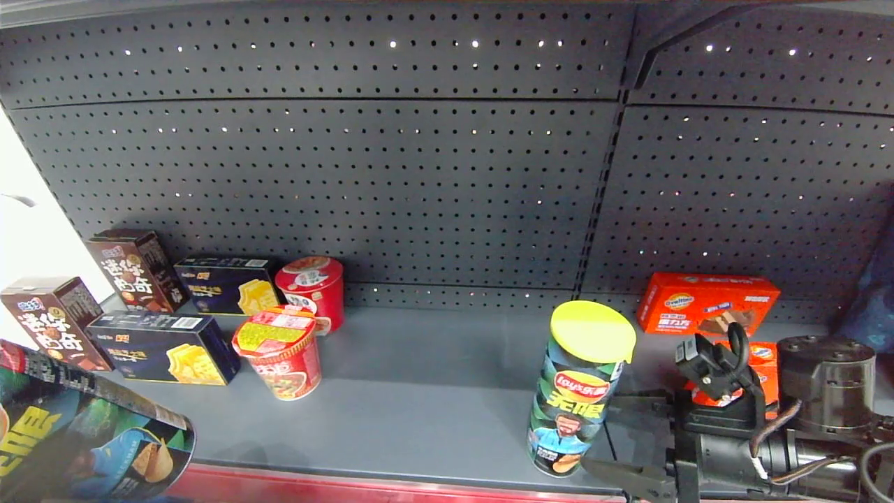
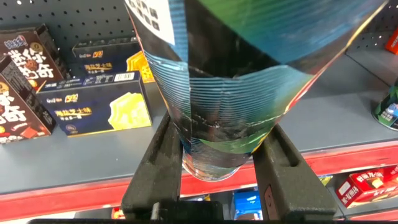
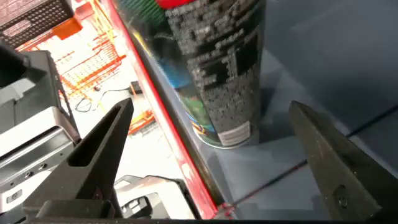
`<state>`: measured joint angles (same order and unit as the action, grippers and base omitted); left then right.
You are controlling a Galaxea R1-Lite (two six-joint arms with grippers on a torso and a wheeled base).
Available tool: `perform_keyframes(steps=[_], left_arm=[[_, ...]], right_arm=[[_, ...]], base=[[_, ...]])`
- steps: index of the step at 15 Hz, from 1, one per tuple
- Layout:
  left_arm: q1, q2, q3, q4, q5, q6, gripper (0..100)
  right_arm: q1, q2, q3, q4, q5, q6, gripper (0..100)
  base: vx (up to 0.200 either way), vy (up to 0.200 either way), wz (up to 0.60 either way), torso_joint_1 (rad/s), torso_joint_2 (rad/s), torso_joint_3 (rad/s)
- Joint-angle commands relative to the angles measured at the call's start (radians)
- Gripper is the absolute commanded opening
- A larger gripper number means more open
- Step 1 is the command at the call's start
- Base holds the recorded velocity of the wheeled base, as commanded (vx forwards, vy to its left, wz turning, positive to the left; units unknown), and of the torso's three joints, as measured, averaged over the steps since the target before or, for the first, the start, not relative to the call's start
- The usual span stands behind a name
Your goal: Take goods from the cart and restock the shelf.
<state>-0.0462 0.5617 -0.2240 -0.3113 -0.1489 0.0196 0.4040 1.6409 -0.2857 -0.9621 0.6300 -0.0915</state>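
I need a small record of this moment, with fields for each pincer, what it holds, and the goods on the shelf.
Left pincer: shut on a tilted chips can, at the left front of the shelf.
Right pincer: open, one finger on each side of the yellow-lidded can, not gripping it.
Yellow-lidded can: upright, near the shelf's front edge.
Shelf, left part: two brown boxes, two dark blue boxes, two red cup noodles.
Shelf, right part: orange box by the back wall.

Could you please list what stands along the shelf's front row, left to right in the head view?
Brown box → dark blue box → red noodle cup → chips can with yellow lid → orange box.
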Motion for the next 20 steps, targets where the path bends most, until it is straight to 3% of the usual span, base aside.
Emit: perform_keyframes(steps=[1, 13, 20], left_arm=[[0.0, -0.013, 0.003, 0.0, 0.0, 0.0, 0], [-0.001, -0.014, 0.005, 0.0, -0.003, 0.0, 0], [-0.001, -0.032, 0.018, 0.001, -0.001, 0.0, 0]], right_arm=[[-0.028, 0.004, -0.007, 0.0, -0.003, -0.001, 100], [-0.096, 0.036, -0.01, -0.01, -0.013, -0.002, 100], [-0.019, -0.193, 0.097, -0.001, -0.012, -0.005, 100]], base=[[0.0, 0.0, 0.0, 0.0, 0.0, 0.0], [0.0, 0.0, 0.0, 0.0, 0.0, 0.0], [0.0, 0.0, 0.0, 0.0, 0.0, 0.0]])
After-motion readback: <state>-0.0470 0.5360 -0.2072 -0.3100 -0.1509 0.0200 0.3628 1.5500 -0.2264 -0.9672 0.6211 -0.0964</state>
